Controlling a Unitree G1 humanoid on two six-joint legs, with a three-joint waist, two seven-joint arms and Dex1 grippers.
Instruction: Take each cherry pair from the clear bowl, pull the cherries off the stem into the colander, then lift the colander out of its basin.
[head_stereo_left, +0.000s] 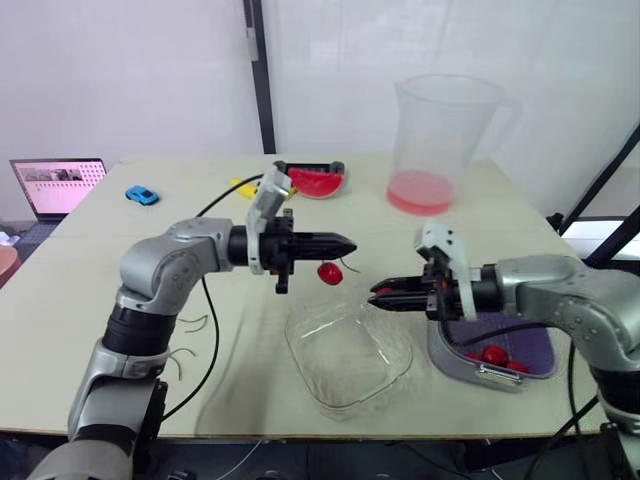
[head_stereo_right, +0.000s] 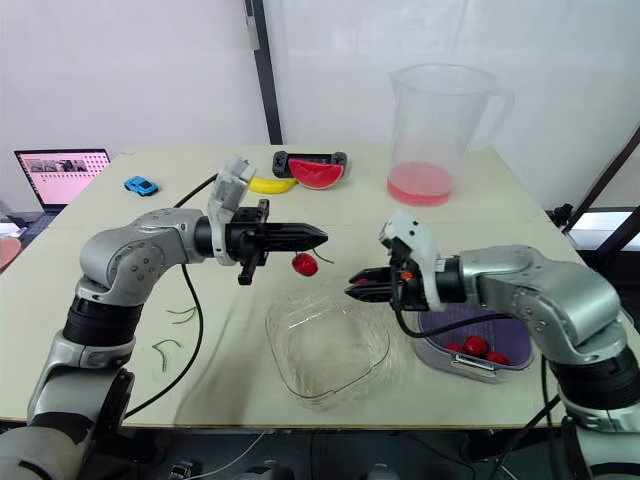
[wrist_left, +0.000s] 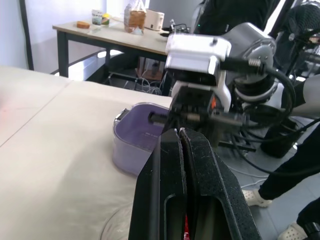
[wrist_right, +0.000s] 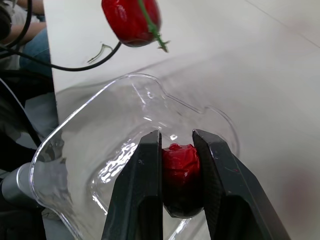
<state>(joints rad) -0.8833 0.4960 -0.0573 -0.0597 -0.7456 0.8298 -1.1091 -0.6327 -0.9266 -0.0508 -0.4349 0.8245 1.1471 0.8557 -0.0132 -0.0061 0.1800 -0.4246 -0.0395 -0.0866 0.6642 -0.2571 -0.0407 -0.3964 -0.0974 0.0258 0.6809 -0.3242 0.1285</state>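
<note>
Left eye view: laptop (head_stereo_left: 57, 185) sitting off the far left corner of the worktop (head_stereo_left: 90, 270), blue toy car (head_stereo_left: 141, 195) lying near that corner. Loose green stems (head_stereo_right: 165, 346) lying beside the left arm. Left gripper (head_stereo_left: 350, 244) hanging in the air over the middle of the worktop, fingers pressed together and pinching a stem (wrist_right: 150, 25), with the hanging cherry (head_stereo_left: 328, 271) dangling just below the tip. Banana (head_stereo_right: 268, 184) and toy watermelon slice (head_stereo_left: 317, 182) resting at the far edge behind it. Clear bowl (head_stereo_left: 345, 360) sitting near the front edge, tilted, looking empty. Right gripper (head_stereo_left: 375, 297) hovering above the bowl's right rim and pointing toward the left gripper, tips apart; its fingers are clamping a second cherry (wrist_right: 181, 170), seen clearly in the right wrist view. Pitcher (head_stereo_left: 440, 140) with pink liquid standing at the far right. Purple colander (head_stereo_left: 535, 352) sitting in its basin (head_stereo_left: 452, 365) near the front right corner, under the right arm, holding loose cherries (head_stereo_left: 492, 354).
</note>
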